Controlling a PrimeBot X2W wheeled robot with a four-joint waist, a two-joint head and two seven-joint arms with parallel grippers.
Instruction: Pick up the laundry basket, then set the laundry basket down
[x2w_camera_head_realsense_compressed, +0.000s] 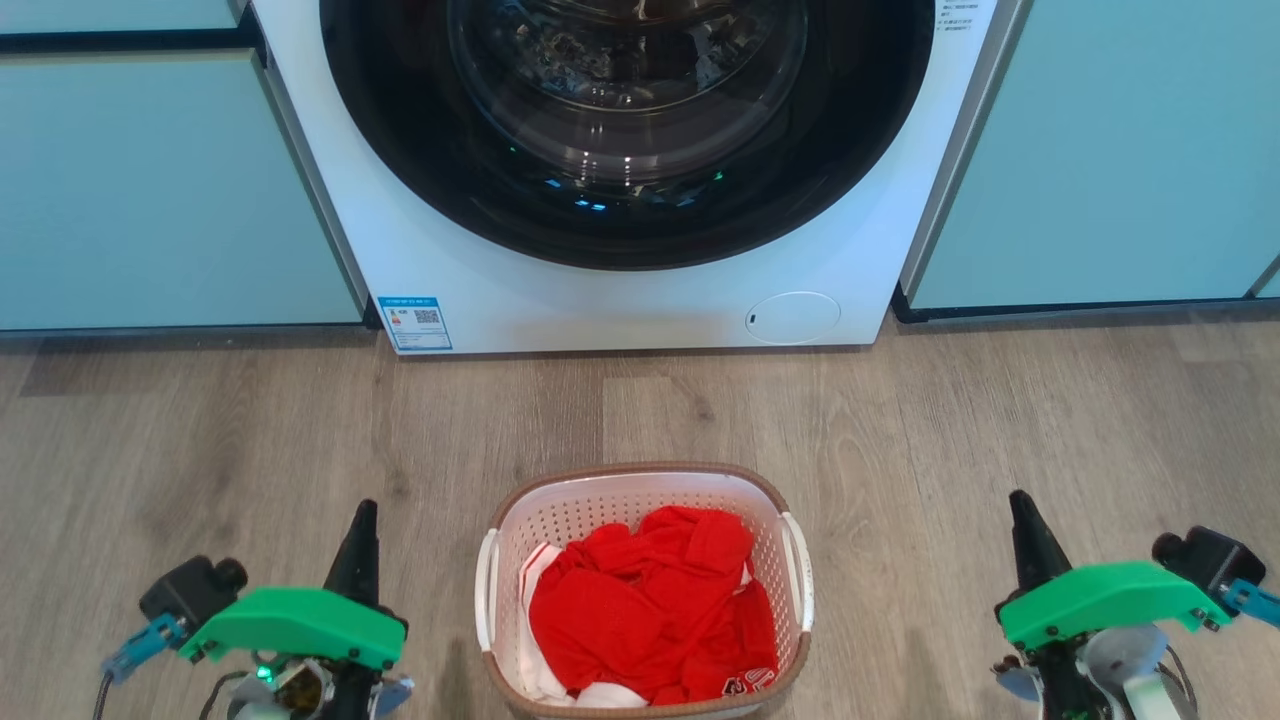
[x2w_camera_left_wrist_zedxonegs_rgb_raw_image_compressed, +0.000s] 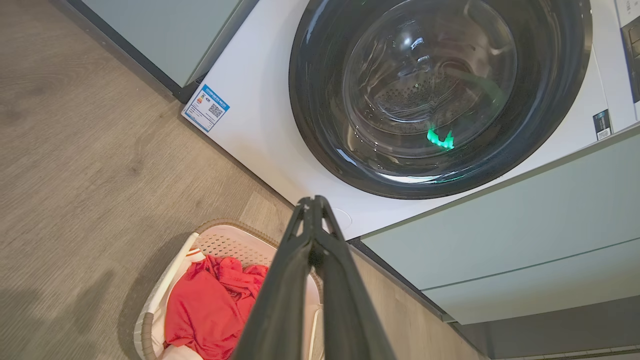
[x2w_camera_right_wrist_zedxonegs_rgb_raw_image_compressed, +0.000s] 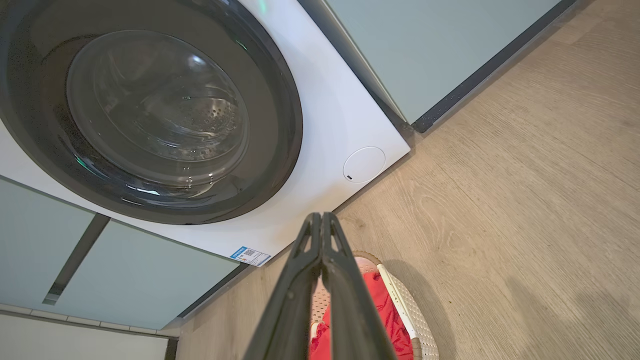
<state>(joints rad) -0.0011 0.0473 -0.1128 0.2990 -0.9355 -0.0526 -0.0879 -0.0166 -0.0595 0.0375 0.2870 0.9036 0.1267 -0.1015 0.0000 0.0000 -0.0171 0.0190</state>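
Pressing its two dark fingers together tip to tip, the left end effector is clenched on nothing and hangs above the wooden floor, apart from the laundry basket on that basket's left side. The right end effector matches it on the other side: fingers closed against each other, empty, clear of the basket. In the left wrist view the closed fingers rise in front of the basket's far wall without touching it. In the right wrist view the closed pair crosses in front of the basket's far wall.

The laundry basket stands upright on the floor between the two end effectors, square in front of the washing machine and well short of the floor's far edge, where the machine's base meets the boards. Its brown rim and both white side handles are bare. Inside lies a crumpled red garment over some white cloth, below the rim.

The machine's round dark door is closed. A blue-bordered label sits at its lower left corner and a round cap at its lower right. Pale green cabinet fronts flank it on both sides. Bare floor lies between each end effector and the handle nearest it.
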